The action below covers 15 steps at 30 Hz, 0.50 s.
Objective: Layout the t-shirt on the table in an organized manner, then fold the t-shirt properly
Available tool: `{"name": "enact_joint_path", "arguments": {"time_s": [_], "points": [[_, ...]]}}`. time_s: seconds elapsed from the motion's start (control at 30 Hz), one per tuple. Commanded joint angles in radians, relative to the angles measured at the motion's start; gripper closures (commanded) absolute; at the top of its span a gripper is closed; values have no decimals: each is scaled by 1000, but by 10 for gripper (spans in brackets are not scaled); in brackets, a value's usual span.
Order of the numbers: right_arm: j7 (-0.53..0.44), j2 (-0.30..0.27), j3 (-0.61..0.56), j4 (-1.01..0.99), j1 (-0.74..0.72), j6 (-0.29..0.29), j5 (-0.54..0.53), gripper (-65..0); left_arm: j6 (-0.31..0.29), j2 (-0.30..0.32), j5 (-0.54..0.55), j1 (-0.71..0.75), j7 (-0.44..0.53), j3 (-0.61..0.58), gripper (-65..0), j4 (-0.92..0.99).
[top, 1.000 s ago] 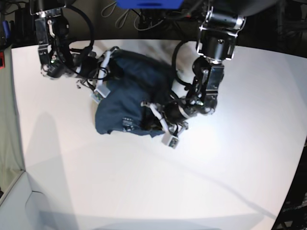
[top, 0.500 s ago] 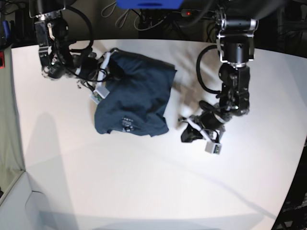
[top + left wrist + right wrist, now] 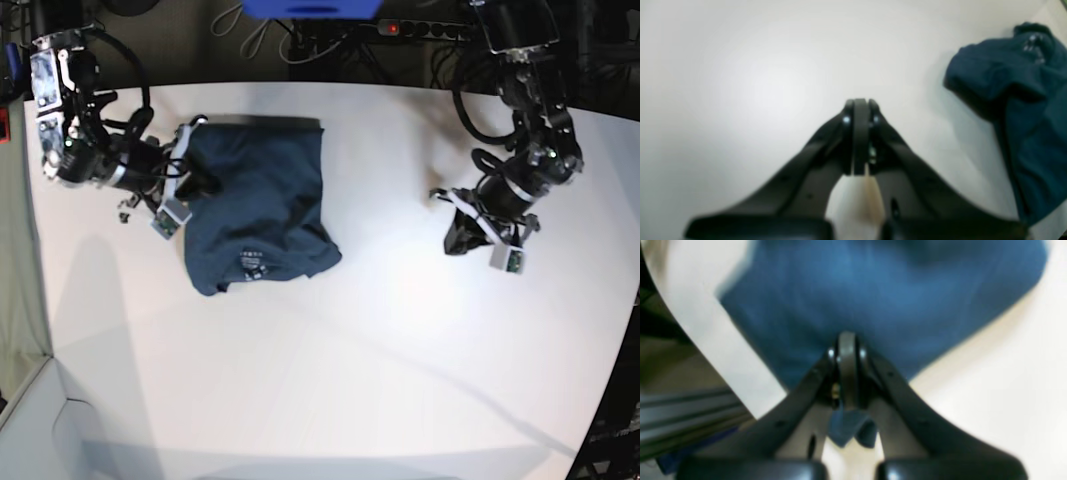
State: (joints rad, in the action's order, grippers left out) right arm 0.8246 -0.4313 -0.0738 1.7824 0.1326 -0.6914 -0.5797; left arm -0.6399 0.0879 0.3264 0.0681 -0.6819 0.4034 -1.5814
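Both hands (image 3: 846, 350) — empty

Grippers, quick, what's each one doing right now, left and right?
Left gripper: closed, empty, above the white table.
Right gripper: closed, empty, above the dark navy-blue cotton t-shirt.

The base view looks steeply down from high above on nearly the whole table (image 3: 330, 380), from far off, its far edge toward 12 o'clock. The left wrist view sits just behind the left gripper (image 3: 860, 110), close above the tabletop, facing forward past its fingertips; the t-shirt (image 3: 1023, 110) shows at 3 o'clock. The right wrist view rides behind the right gripper (image 3: 846, 346), very near, the cloth filling 12 o'clock. All three views share the shirt and the white surface.
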Motion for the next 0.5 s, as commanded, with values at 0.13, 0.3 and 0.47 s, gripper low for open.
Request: {"name": "enact_joint_path", "arguments": {"time_s": [0.13,0.3,0.47], "points": [[48,12,127,121,52,-7,-18,0,-5,10,23,60,-94,68,0,-182],[88,19,288,195,192,-7,-18,0,-7,10,15,194,-281,125,0,-363],[89,13,374,227,384,-7,-16,0,-7,10,14,376,-384,125,0,-429]]}}
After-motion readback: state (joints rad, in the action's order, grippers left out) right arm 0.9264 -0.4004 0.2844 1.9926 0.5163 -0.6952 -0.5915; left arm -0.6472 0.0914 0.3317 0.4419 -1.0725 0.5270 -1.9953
